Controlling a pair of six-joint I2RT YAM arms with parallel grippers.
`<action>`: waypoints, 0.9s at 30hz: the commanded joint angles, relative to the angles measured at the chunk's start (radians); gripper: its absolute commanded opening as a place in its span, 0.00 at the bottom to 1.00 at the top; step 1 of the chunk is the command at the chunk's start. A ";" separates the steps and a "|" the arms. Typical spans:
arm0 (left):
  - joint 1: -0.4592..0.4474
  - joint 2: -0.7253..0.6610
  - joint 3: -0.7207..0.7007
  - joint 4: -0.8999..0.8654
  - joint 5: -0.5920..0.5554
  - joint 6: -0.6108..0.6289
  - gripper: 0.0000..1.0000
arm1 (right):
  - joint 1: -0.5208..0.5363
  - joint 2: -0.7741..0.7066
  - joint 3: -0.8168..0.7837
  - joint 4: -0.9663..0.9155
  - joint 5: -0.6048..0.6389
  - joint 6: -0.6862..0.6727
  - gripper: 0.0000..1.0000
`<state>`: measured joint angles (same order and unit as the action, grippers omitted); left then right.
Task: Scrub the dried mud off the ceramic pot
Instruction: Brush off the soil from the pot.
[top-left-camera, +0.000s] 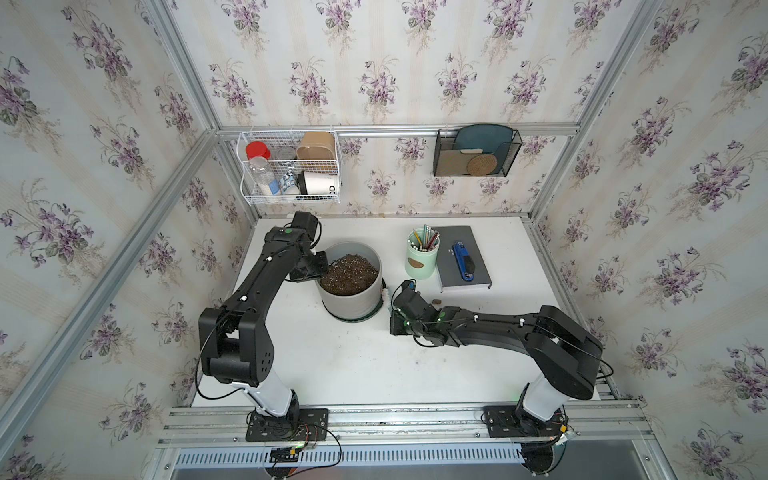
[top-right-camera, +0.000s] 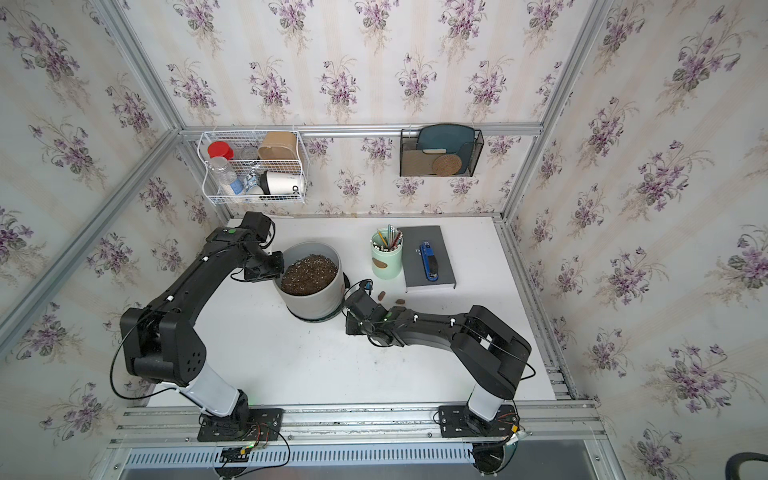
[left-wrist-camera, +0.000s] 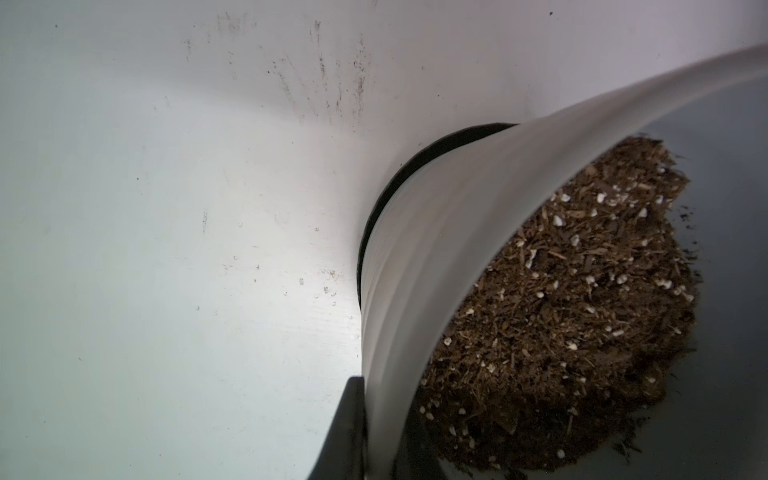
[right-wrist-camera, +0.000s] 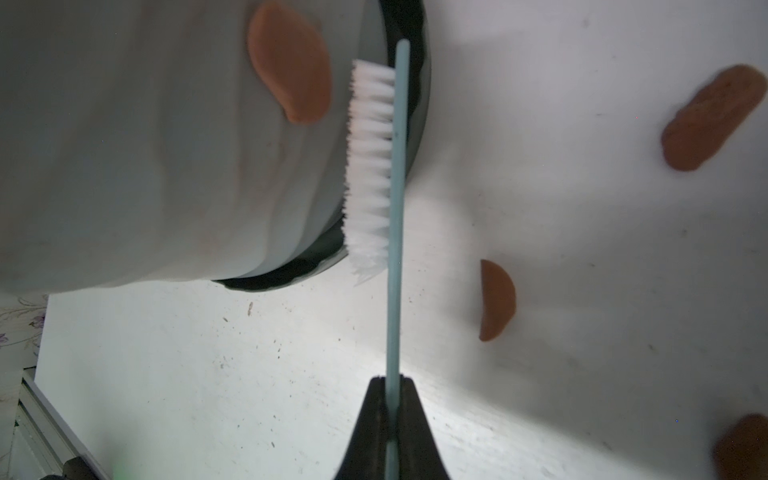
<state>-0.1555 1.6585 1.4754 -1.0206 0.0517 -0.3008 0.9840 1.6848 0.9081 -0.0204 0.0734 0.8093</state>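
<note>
Ceramic pot (right-wrist-camera: 166, 145) is pinched at the rim by the left hand (top-left-camera: 321, 266) so it can't slide — brush (right-wrist-camera: 397, 166) is clamped in the right hand (right-wrist-camera: 390, 386), bristles set on the wall ahead, beside dried mud (right-wrist-camera: 291, 62).

1. White cup (top-left-camera: 320, 184) (top-right-camera: 284, 183), lying on its side in the wire basket (top-left-camera: 249, 198) on the back wall: dark capitals "OD" near its rim end, legible in both top views; any letters before them are cut off from view.
2. Grey notebook (top-right-camera: 446, 259) on the tabletop (top-right-camera: 291, 365): faint pale cover lettering, seemingly starting "FA"; the rest is too small to read.
3. Bottle (top-left-camera: 262, 174) in the basket: blue label, illegible.
</note>
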 joint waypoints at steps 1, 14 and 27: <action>-0.010 0.002 -0.005 -0.009 0.126 -0.035 0.00 | 0.009 -0.006 0.003 0.048 -0.016 -0.004 0.00; -0.016 0.006 -0.034 0.001 0.094 -0.048 0.00 | 0.012 -0.087 0.017 0.060 -0.020 0.012 0.00; -0.016 -0.002 -0.056 0.004 0.070 -0.039 0.00 | -0.012 -0.204 -0.051 -0.028 0.086 0.013 0.00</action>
<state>-0.1677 1.6405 1.4349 -0.9817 0.0292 -0.3180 0.9756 1.4986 0.8669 -0.0360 0.1219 0.8314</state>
